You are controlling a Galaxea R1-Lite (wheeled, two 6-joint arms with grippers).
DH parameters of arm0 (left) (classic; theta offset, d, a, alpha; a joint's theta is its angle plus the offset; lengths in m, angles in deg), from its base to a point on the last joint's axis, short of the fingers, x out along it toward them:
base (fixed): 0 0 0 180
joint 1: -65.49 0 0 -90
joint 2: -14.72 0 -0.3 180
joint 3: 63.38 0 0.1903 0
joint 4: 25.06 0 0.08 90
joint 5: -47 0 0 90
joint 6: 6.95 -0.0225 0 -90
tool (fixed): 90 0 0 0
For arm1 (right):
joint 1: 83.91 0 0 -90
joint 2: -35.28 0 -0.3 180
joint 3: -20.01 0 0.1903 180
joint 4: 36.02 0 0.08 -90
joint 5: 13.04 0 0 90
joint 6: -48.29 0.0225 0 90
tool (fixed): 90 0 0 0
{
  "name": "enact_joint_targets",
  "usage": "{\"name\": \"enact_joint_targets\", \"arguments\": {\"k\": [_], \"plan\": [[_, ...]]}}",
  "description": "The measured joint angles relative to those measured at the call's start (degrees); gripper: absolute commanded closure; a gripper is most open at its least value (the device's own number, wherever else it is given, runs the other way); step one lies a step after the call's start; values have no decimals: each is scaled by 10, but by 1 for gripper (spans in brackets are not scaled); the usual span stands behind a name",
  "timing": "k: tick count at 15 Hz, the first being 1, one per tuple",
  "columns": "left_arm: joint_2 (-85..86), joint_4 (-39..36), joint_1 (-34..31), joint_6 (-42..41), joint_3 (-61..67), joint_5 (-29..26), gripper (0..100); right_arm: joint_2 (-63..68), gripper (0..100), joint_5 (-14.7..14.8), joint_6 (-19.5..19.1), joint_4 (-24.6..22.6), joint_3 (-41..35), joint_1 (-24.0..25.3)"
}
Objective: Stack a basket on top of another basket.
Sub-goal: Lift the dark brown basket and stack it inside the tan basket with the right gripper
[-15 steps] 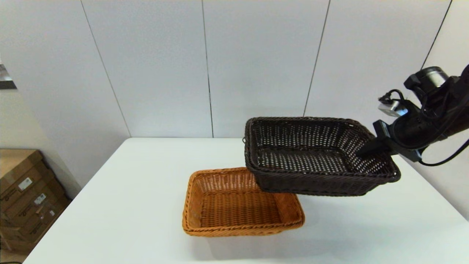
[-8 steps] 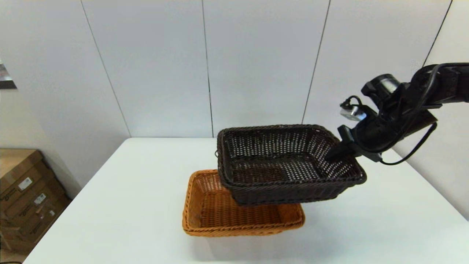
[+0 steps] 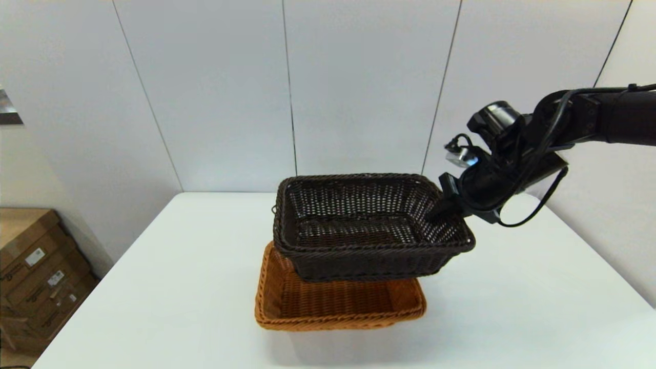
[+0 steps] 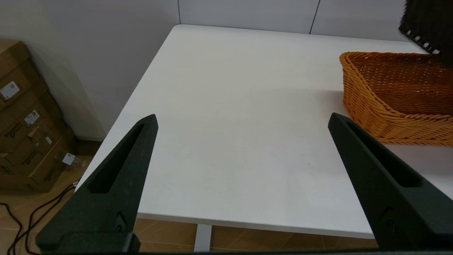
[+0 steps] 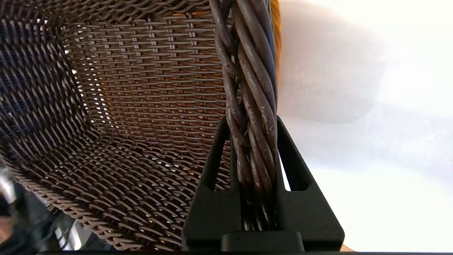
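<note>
The right gripper is clamped tight on the rolled rim of the dark basket, which hangs off to the gripper's left, clear of the desk. Below the gripper and to its left sits the orange-tan basket, with the dark one hovering over its far part and not quite lined up. This looks like the carry-over step; the next move calls for squaring the baskets and lowering. The left gripper idles wide open, holding nothing.

right claw: clamped, arm raised, reaching inward | left claw: fingers spread, idle
</note>
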Motion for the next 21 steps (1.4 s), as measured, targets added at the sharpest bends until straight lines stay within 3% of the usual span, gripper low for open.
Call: {"name": "enact_joint_targets", "arguments": {"k": [5,21], "plan": [[0,0,0,0,0,0,0,9,100,44,23,-1,-6,22],[0,0,0,0,0,0,0,24,100,41,89,-13,7,75]]}}
